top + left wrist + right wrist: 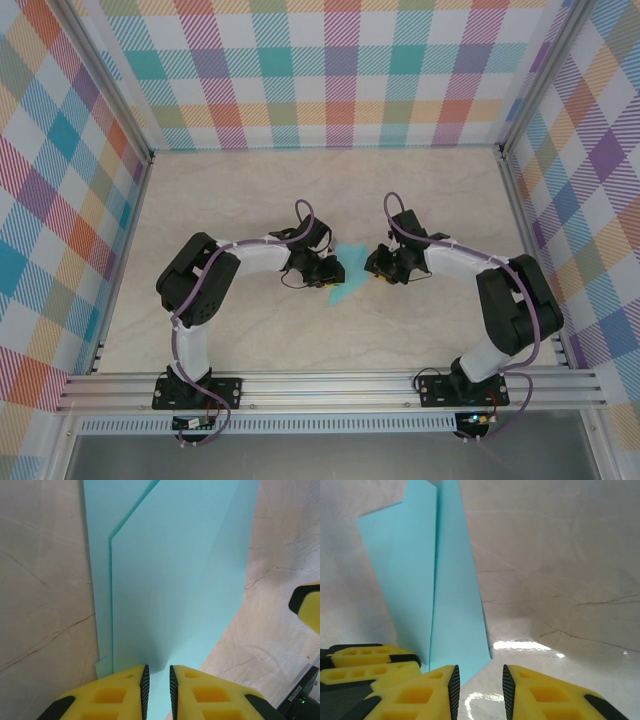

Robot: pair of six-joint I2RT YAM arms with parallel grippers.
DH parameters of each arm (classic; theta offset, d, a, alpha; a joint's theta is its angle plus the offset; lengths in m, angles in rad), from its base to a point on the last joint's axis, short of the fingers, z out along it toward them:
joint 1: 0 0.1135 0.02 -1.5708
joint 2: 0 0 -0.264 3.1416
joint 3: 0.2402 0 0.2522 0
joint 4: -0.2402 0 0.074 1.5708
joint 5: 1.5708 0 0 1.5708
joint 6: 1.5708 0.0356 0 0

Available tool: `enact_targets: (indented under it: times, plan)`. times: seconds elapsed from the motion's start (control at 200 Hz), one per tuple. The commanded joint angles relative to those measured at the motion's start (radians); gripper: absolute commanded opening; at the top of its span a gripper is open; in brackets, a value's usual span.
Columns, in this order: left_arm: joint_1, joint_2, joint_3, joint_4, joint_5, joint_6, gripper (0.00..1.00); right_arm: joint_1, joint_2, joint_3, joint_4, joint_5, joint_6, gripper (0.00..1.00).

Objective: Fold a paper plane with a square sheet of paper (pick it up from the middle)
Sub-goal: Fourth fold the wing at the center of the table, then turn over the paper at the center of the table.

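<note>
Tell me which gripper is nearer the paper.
Left. The left gripper sits over the paper at its edge, paper showing between its jaws. The right gripper is just off the paper's corner, its gap over bare table.

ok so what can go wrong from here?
Collision: the left hand and right hand sit almost side by side at the paper, so a small move could knock them together.
Slip: the right hand's jaws stand apart over bare table, just short of the paper, so the paper could slide or spring open.
Skew: the paper's layers don't line up along one edge, so later creases may drift.
</note>
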Motion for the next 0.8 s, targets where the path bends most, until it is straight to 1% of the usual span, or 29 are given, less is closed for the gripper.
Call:
enact_targets:
  times: [0.0,0.12,0.525,0.605,0.795]
  plan:
    - [0.007,-0.048,-0.016,-0.022,-0.001,0.03,0.21,0.001,0.029,-0.003,0.021,-0.034,0.018,0.31]
    - [0.007,-0.056,-0.015,-0.017,-0.004,0.029,0.22,0.003,0.054,0.003,0.051,-0.071,0.022,0.31]
    - [0.007,-0.037,-0.012,-0.03,-0.019,0.04,0.22,0.002,0.112,0.0,0.11,-0.123,0.031,0.31]
    - [0.006,-0.029,-0.013,-0.037,-0.025,0.044,0.22,0.002,0.11,-0.014,0.15,-0.141,0.037,0.31]
    - [0.007,-0.011,-0.018,-0.041,-0.024,0.045,0.22,0.002,0.121,-0.004,0.103,-0.099,0.039,0.31]
